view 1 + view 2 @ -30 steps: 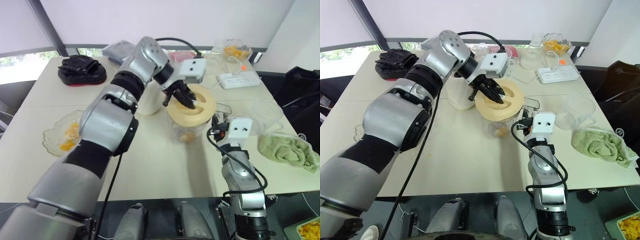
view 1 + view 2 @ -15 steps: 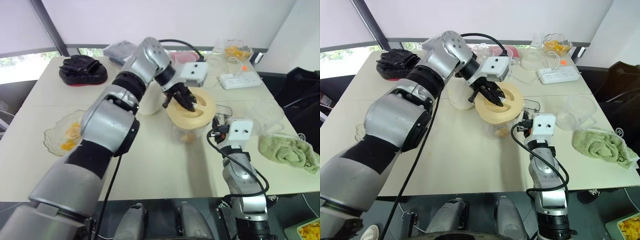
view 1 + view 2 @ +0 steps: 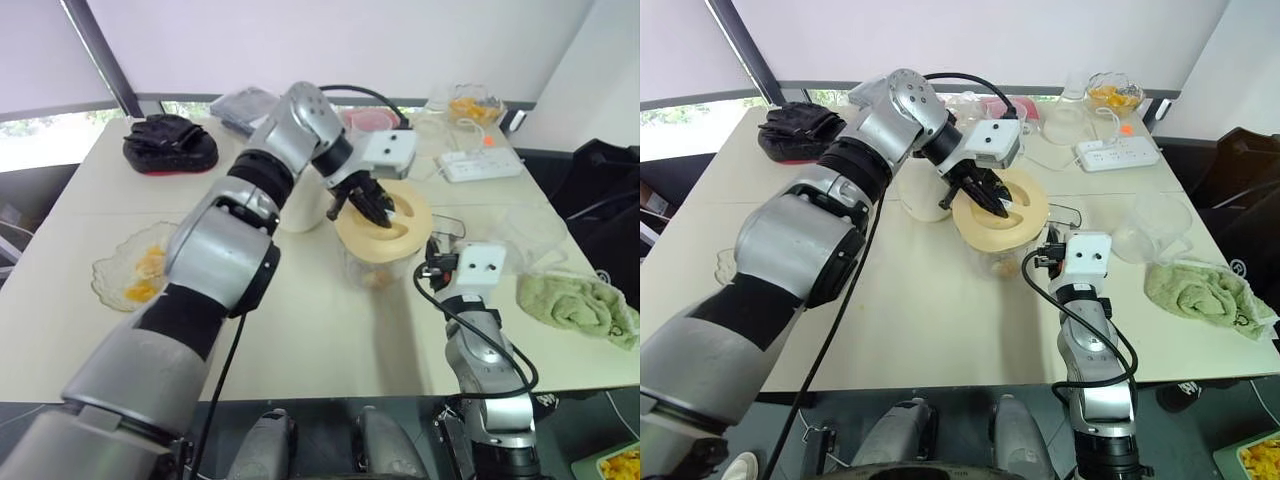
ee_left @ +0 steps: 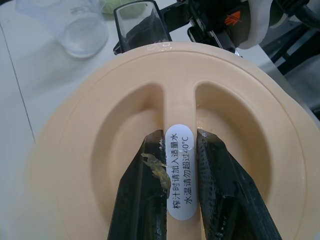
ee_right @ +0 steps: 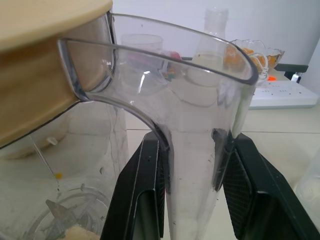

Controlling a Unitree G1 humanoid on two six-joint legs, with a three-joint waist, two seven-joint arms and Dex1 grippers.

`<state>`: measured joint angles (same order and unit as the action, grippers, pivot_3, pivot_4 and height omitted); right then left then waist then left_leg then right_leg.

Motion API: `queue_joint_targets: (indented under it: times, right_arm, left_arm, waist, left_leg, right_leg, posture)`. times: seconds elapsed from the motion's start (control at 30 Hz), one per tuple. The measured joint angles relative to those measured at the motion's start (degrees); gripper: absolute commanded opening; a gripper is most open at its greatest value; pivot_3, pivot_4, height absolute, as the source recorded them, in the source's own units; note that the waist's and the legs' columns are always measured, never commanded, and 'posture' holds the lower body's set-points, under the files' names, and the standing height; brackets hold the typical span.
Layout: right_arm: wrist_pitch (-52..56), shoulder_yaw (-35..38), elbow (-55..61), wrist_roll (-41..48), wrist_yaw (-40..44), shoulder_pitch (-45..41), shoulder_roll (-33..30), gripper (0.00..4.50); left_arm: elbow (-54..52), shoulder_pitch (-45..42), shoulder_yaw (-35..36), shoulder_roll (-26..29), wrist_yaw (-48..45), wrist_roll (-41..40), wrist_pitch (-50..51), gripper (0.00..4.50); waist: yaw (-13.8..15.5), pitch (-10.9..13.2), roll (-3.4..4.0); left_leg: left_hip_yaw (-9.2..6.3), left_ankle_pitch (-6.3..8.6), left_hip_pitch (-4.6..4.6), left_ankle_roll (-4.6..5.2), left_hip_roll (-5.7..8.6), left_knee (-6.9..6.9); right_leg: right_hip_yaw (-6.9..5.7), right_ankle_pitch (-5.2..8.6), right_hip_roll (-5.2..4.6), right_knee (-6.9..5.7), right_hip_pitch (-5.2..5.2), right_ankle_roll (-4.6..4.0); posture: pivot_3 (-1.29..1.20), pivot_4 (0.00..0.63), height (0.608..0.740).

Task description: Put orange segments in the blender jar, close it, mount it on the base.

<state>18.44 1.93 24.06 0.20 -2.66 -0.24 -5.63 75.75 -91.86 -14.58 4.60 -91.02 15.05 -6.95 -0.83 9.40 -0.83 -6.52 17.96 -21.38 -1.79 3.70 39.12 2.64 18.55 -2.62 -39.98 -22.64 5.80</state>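
Clamping the left tool [image 4: 179, 142] narrowly on the centre ridge of the cream lid [image 3: 385, 222], its fingers [image 4: 145, 200] lying in the recesses either side of the ridge's white label [image 4: 179, 175]. Resting that lid on top of the clear jar [image 3: 372, 268], which is standing upright near the middle of the surface [image 3: 320, 340]. Gripping the jar's handle [image 5: 192, 200] from the near right with the right tool [image 5: 197, 142], one finger pressing on each side. Holding a few orange pieces [image 3: 376, 279] down by the blade [image 5: 55, 215]. Standing just left of the jar, partly behind the left arm: a white cylinder [image 3: 918, 200], possibly the base. Lying at the left edge, a glass plate [image 3: 100, 270] carrying segments [image 3: 148, 265]; at the right, a green towel [image 3: 580, 305].
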Motion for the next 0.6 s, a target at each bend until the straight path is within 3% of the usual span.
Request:
queue_joint_targets:
  times: [0.6]
  right_arm:
    - [2.69, 0.9, 0.04, 0.0, -0.97, 0.53, -0.08, 0.99]
  left_arm:
    - [-0.7, 1.45, 0.23, -2.41, 7.79, -0.24, 10.81, 0.25]
  waist:
    - [0.32, -1.5, 0.24]
  left_leg:
    - [-0.21, 0.12, 0.23, 0.2, 0.38, 0.01]
  right_leg:
    - [-0.03, 0.21, -0.3, 0.17, 0.46, 0.35]
  posture:
    - [0.0, 0.15, 0.74]
